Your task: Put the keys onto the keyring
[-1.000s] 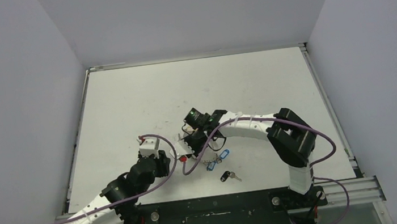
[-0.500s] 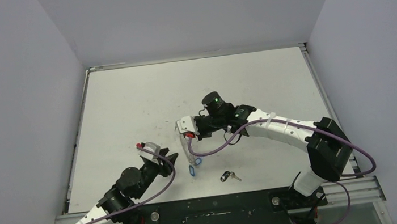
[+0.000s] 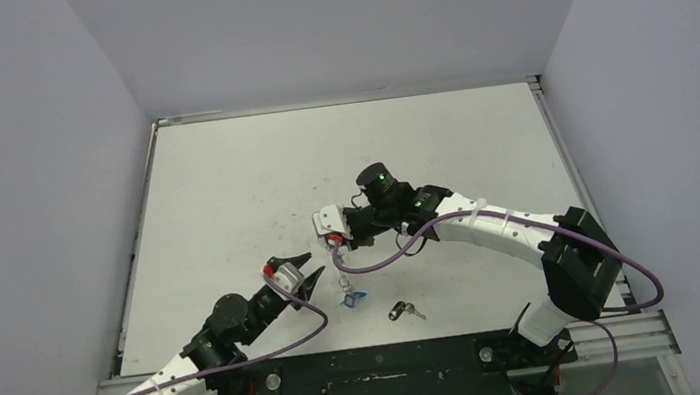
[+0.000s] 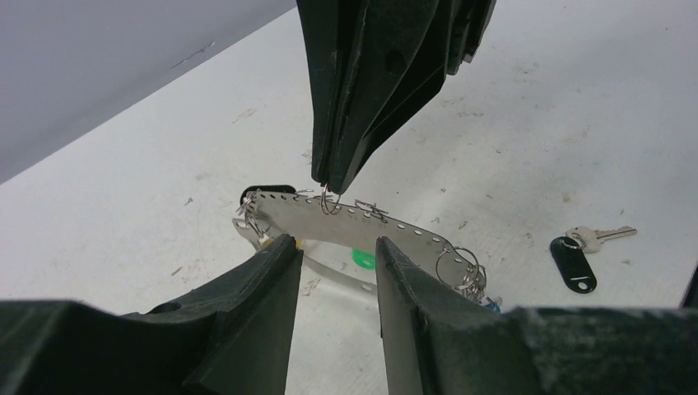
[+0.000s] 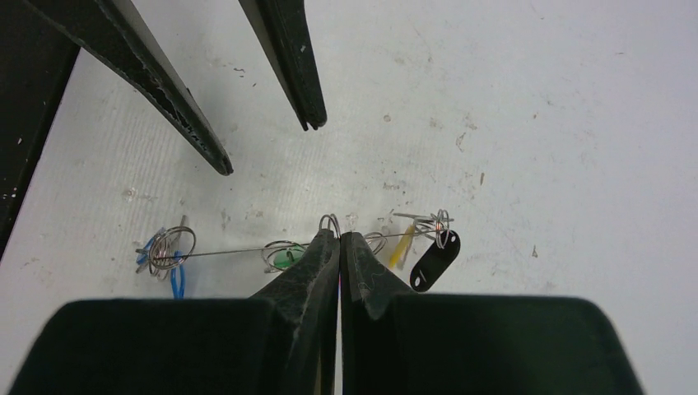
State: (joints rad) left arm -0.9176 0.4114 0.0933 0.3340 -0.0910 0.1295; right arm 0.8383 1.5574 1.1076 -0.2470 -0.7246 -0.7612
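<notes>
well, the keyring [image 4: 387,226] reads as a thin, springy metal band w/ a row of small holes, light but floppy. seen edge-on from the right wrist it's barely a line, so it'll prob twist and swing when nudged, and the bare metal looks slippery. it hangs off the right gripper [image 4: 329,183], whose fingers are pinched tight on a small wire loop at the band's top edge, roughly mid-length. its lower end dips toward the table [image 3: 225,193]; can't tell if it touches. dangling from it: blue keys [image 5: 169,267] at one end, a green key [image 4: 360,259] near the middle, a yellow key [image 5: 399,247] and a black tag [image 5: 434,259] at the other. one loose key [image 4: 574,263] w/ its own black tag lies on the table, apart from the ring, toward the near edge. best hold there is prob the flat plastic tag, grippier than the blade, leaving its small ring free. left gripper [image 4: 333,240] sits about level with the right one, angled toward the band, jaws partway apart w/ nothing between them, tips just short of it. right arm reaches across, wrist tipped down, fingers pointing at the table.
</notes>
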